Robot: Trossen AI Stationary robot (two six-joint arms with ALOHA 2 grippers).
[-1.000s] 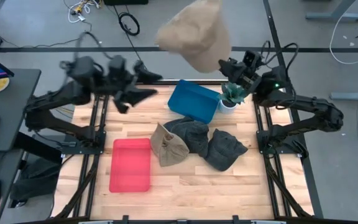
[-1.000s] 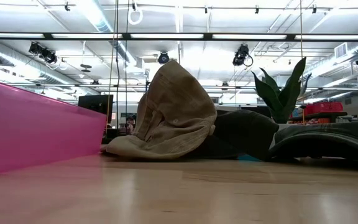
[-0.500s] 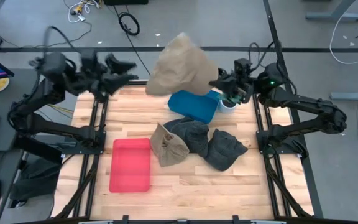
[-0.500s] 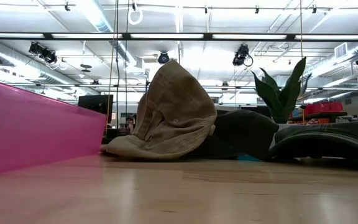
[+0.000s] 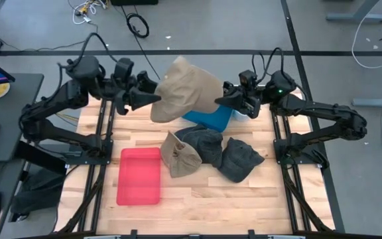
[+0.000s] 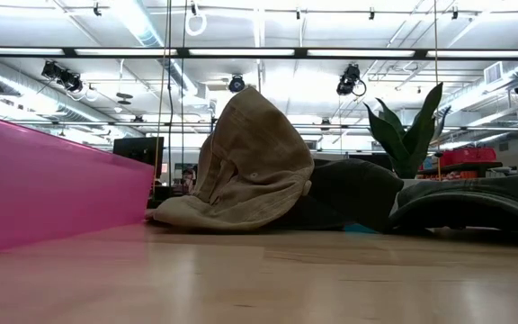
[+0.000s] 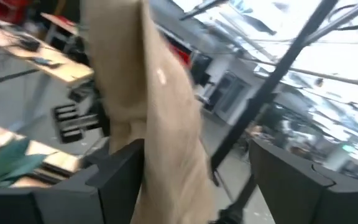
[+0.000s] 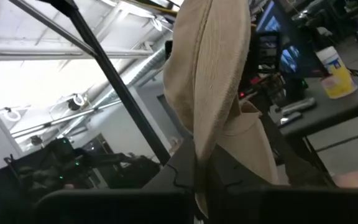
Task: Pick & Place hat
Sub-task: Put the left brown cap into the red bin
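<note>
Holding a tan hat [image 5: 184, 91] up in the air between our two arms, we have it stretched above the far side of the table [image 5: 197, 192], over the blue bin [image 5: 212, 117]. Our right gripper [image 5: 227, 97] is pinched shut on the hat's edge nearest that arm, and the right wrist view shows the tan fabric [image 8: 213, 87] rising straight out from between the closed fingers. Our left gripper [image 5: 143, 95] sits at the opposite edge of the hat with its fingers spread wide; in the left wrist view the cloth [image 7: 163, 118] hangs in the gap between the two fingers [image 7: 114, 180], and we cannot tell whether either finger touches it. On the tabletop below, a second tan hat [image 5: 180, 155] lies just beside a dark grey hat [image 5: 205, 144], which touches another dark hat [image 5: 241, 159] closer to the right arm. A red tray [image 5: 139, 176] lies on the left arm's half of the table, apart from the hats. From the low view, the resting tan hat [image 6: 250, 162] stands humped in the middle, the red tray's wall [image 6: 52, 184] fills one side, and a green plant [image 6: 405, 130] rises behind the dark hats.
</note>
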